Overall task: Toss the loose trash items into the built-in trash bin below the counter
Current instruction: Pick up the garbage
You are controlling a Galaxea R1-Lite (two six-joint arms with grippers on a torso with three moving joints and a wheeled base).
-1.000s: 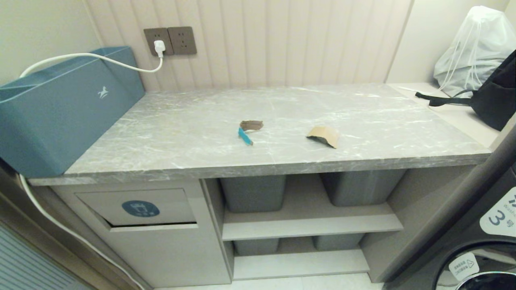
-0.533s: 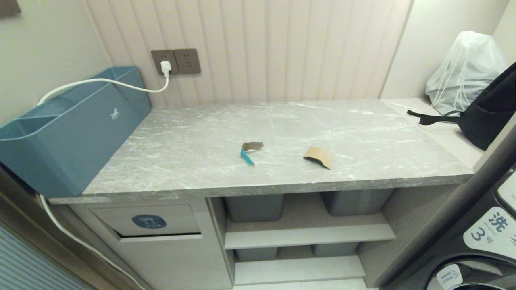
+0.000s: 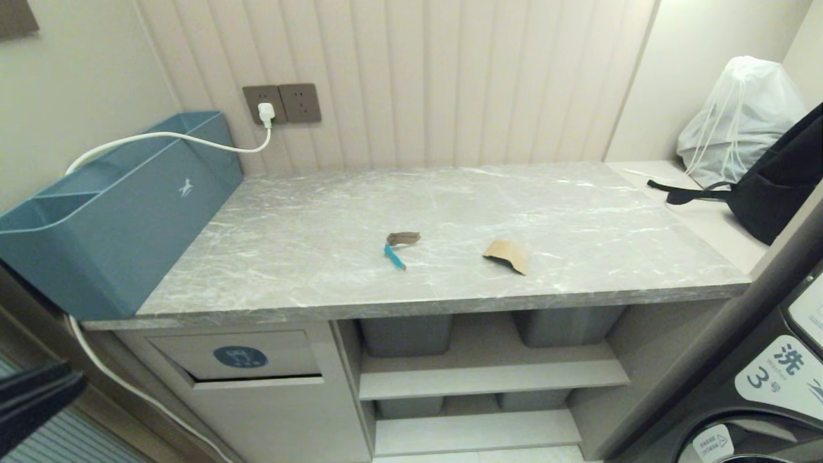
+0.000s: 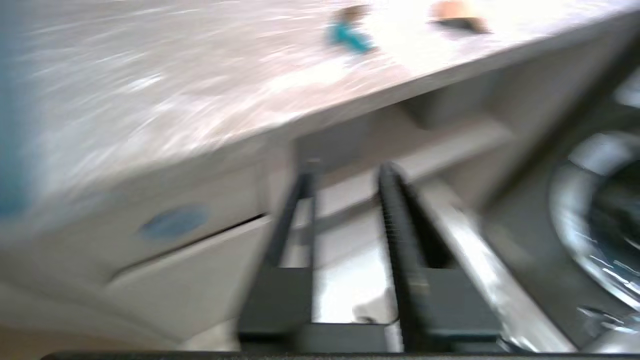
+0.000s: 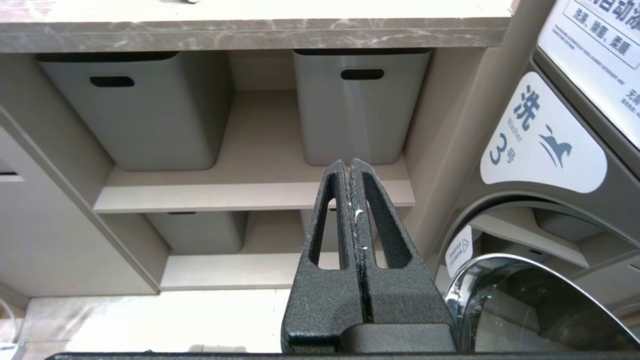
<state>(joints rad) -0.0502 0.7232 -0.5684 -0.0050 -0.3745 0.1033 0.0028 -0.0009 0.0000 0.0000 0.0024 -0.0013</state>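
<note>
- Your left gripper [image 4: 345, 175] hangs low, near the cabinet front, fingers parted and holding nothing.
- Your right gripper [image 5: 353, 165] sits parked before the grey tubs [image 5: 358, 107], pressed closed and empty.
- Below the counter [image 3: 411, 302], at left, you find the bin flap [image 3: 239, 355].
- Farther back on the slab lie the teal-faced scrap [image 3: 398, 246] and, right of it, the tan scrap [image 3: 508, 254], apart.

Marble counter [image 3: 308, 257] carries two scraps [image 3: 508, 254] and a blue box [image 3: 109, 212].
</note>
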